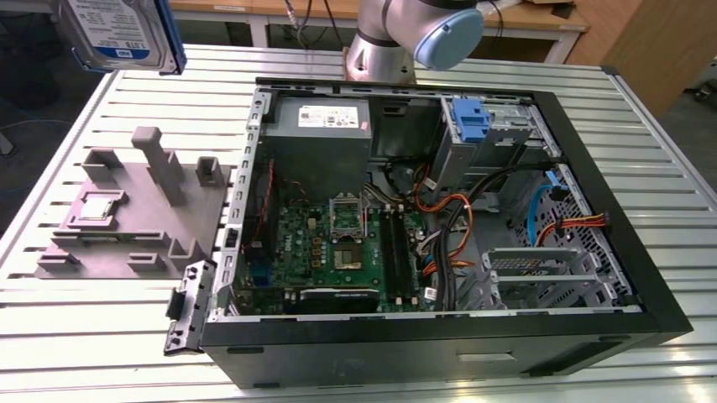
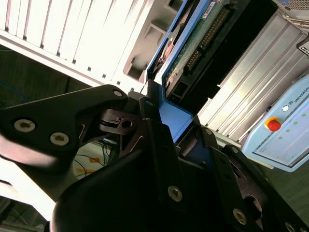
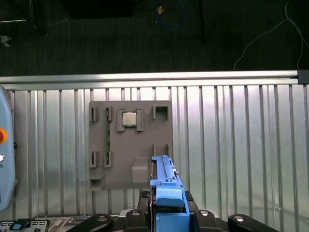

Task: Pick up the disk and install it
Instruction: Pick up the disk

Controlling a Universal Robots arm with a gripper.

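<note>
The disk (image 1: 117, 34) is held up in the air, off the counter (image 1: 90, 336). In the exterior view it is seen high at the exterior view's left, well apart from the open computer case (image 1: 370, 357). Its white-and-blue label is turned to the camera, and blue plastic is seen along its edge.

In the second wrist view the gripper (image 2: 176, 123) is clamped on the blue frame of the disk, with a black finger pressed on each side. The green board on the back of the disk is seen past the fingers.

In the first wrist view the disk is seen edge-on, above a grey tray (image 3: 130, 145) that lies flat on the counter. A small square chip (image 3: 129, 118) is set in the tray.

Inside the case a green board (image 1: 336, 243), a grey power supply (image 1: 325, 117) and a blue latch piece (image 1: 471, 117) are seen.
</note>
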